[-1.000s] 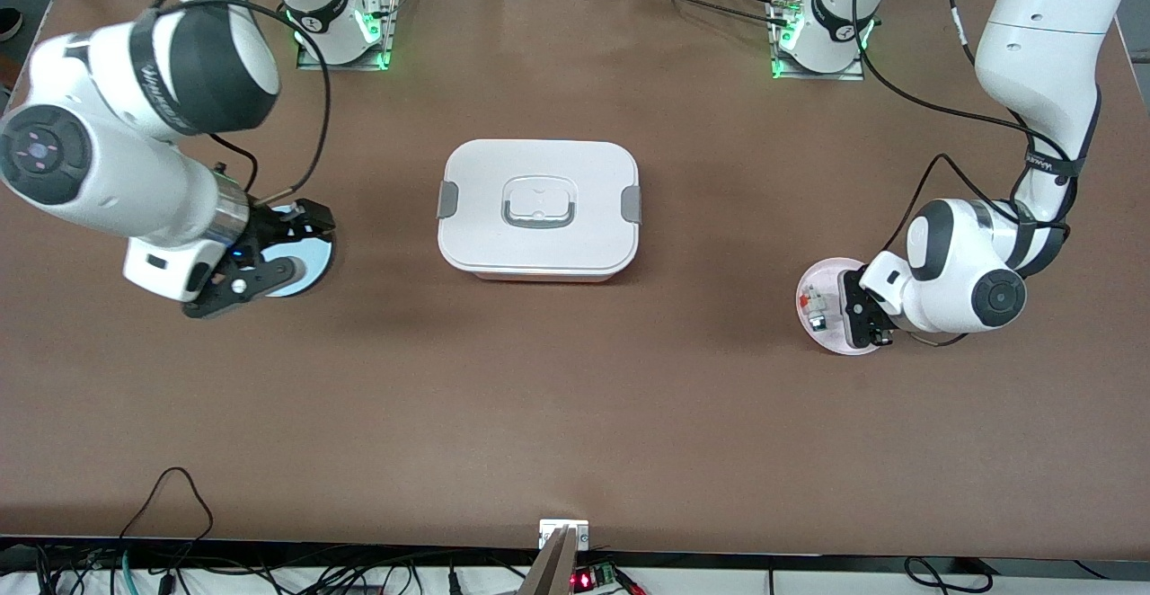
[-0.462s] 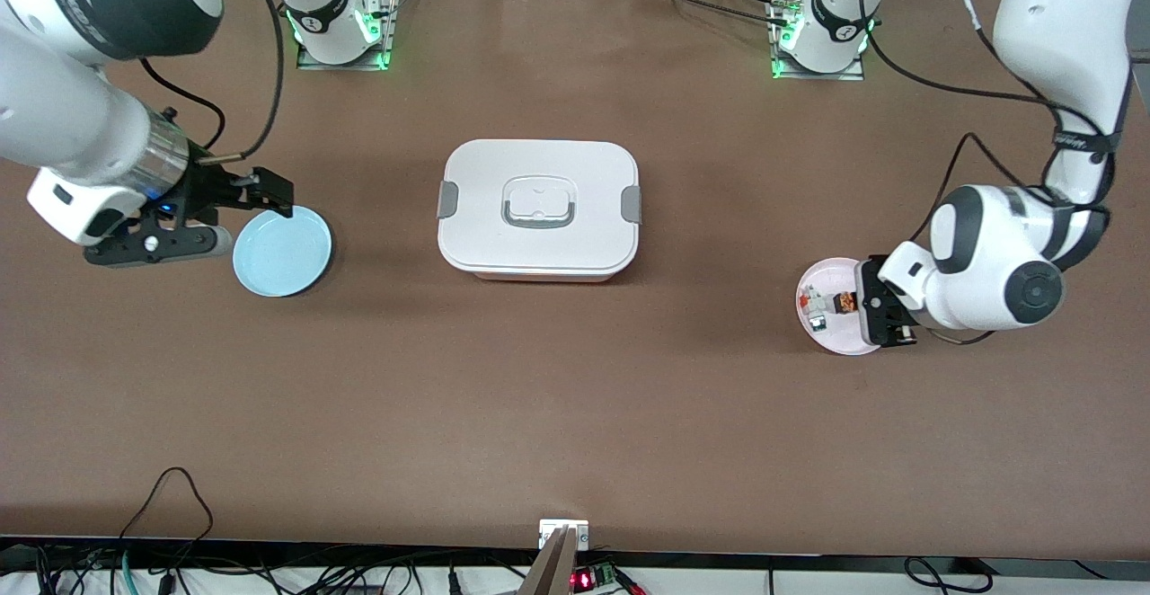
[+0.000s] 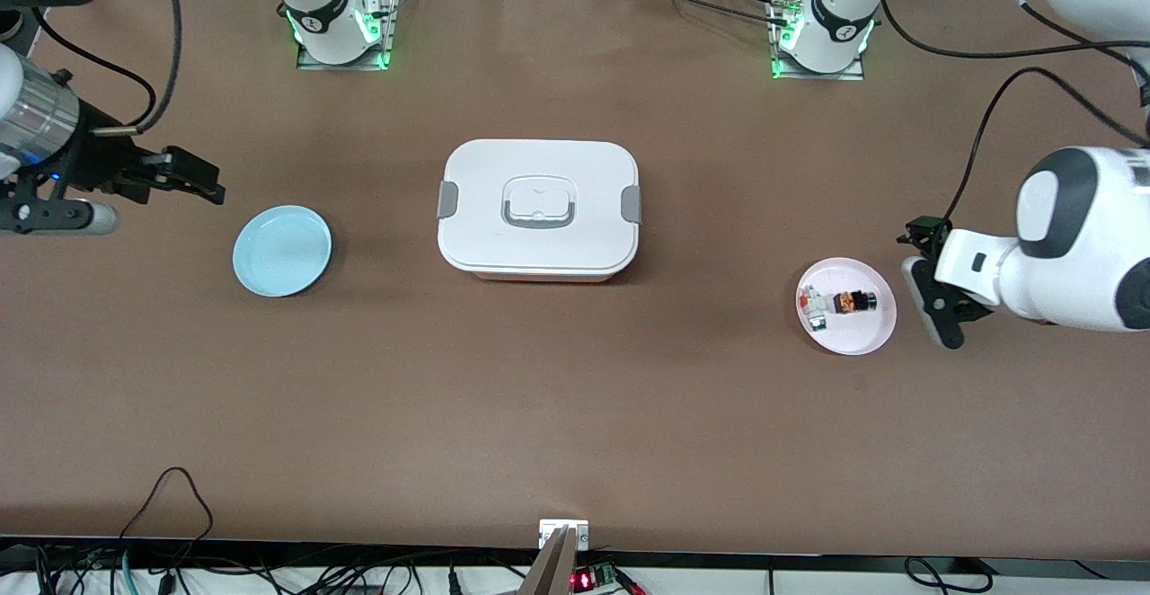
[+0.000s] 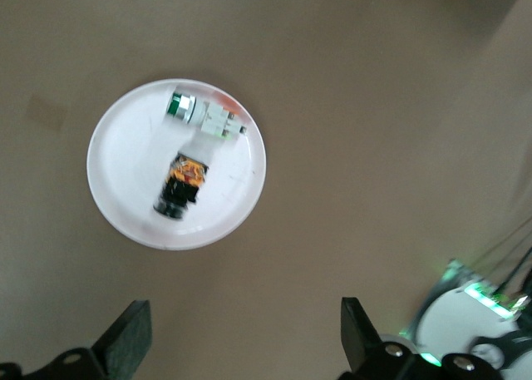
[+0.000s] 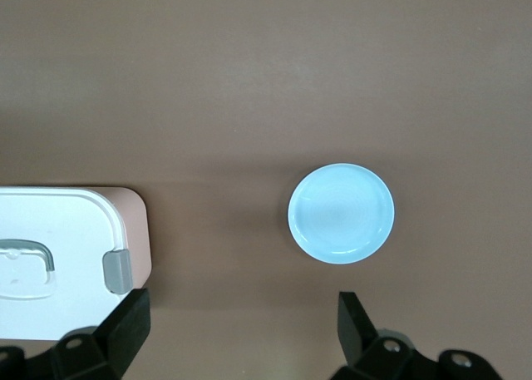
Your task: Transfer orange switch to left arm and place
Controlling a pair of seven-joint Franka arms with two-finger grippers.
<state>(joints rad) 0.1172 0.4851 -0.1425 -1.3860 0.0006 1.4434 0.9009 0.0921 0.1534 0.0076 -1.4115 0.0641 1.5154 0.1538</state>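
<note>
Orange switch [image 3: 852, 302] on pink plate [image 3: 876, 330] — left hand [image 3: 930, 280] beside, fingers apart.

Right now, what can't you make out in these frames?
- Small parts beside the orange switch on the pink plate: too small in the front view, blurred in the left wrist view.
- Box contents: hidden by its lid.
- Right hand: arm cut off by the front view's edge.
- Left hand: open, fingertips partly cropped in its wrist view.

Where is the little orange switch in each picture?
Front view: the orange switch lies on the pink plate, toward the left arm's end of the table.
Left wrist view: the switch lies on that plate.
Right wrist view: not in it.
Shared landmark: the pink plate.
</note>
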